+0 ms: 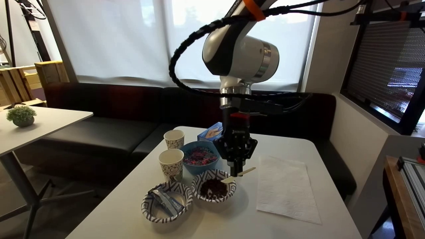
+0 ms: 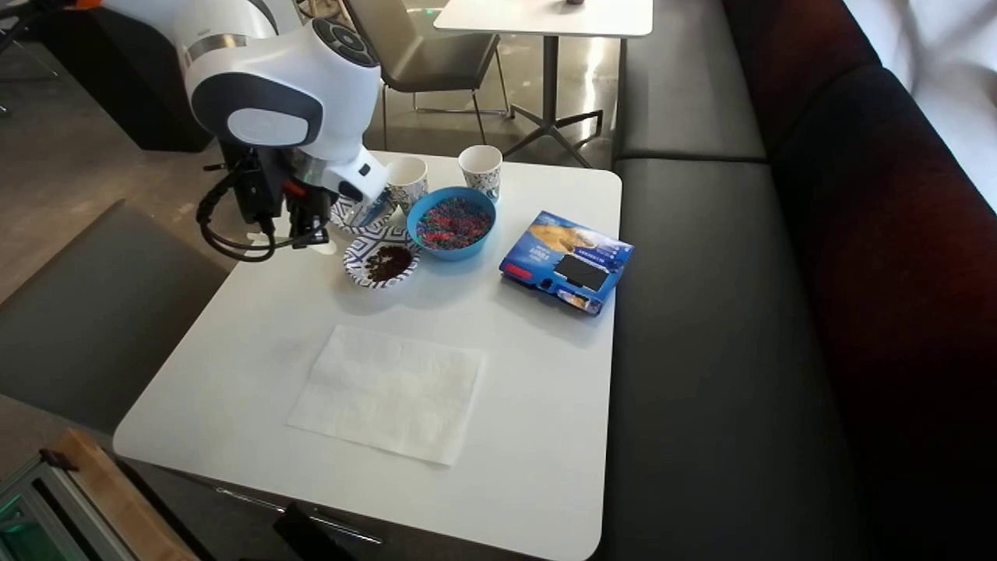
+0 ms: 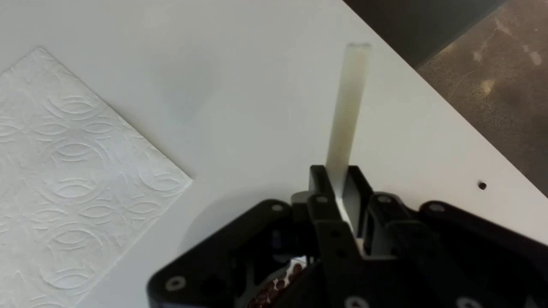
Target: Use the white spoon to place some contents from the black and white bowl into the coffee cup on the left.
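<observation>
The wrist view shows us the white spoon [image 3: 349,105] pinched by its handle, the gripper [image 3: 339,182] drawn narrow with a finger against each side. In an exterior view the spoon's head [image 1: 228,180] overlaps the right rim of the black and white bowl [image 1: 198,181], yet in an exterior view the head [image 2: 323,248] shows just outside that bowl, so we judge it raised toward the near side, not in the dark brown pieces [image 1: 214,190]. Whether it carries any, we cannot tell.

We expect very light, slightly bendy plastic, smooth enough to swivel if pushed hard. Mid-handle seems a sound hold; closer to the head would be stiffer but risk bumping the rim. The bowl looks light too and may slide if nudged.

With the paper towel [image 1: 287,189] marking the right side, the near cup [image 1: 171,165] and far cup [image 1: 174,138] stand left; we cannot be sure which is meant. The blue bowl [image 1: 199,170] sits at far left, a second striped bowl [image 1: 182,191] holding silvery packets [image 1: 167,203] at near left. Both flank our way to the near cup, which stands taller, so the spoon should go high.
</observation>
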`<state>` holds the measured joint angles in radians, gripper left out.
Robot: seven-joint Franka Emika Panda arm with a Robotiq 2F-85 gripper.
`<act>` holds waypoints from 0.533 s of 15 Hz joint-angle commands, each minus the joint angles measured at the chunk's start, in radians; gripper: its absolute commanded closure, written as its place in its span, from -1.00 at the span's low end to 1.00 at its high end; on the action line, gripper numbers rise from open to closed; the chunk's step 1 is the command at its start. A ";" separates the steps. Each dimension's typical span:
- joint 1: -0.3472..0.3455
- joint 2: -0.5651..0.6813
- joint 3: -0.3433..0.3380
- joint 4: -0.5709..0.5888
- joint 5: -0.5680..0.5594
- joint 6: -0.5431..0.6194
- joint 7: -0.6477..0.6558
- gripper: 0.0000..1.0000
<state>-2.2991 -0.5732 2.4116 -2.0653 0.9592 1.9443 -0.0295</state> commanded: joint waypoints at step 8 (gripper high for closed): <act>0.103 -0.266 -0.183 0.093 0.397 -0.231 -0.036 0.93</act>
<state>-2.2194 -0.7346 2.2788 -2.0121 1.2540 1.7794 -0.0596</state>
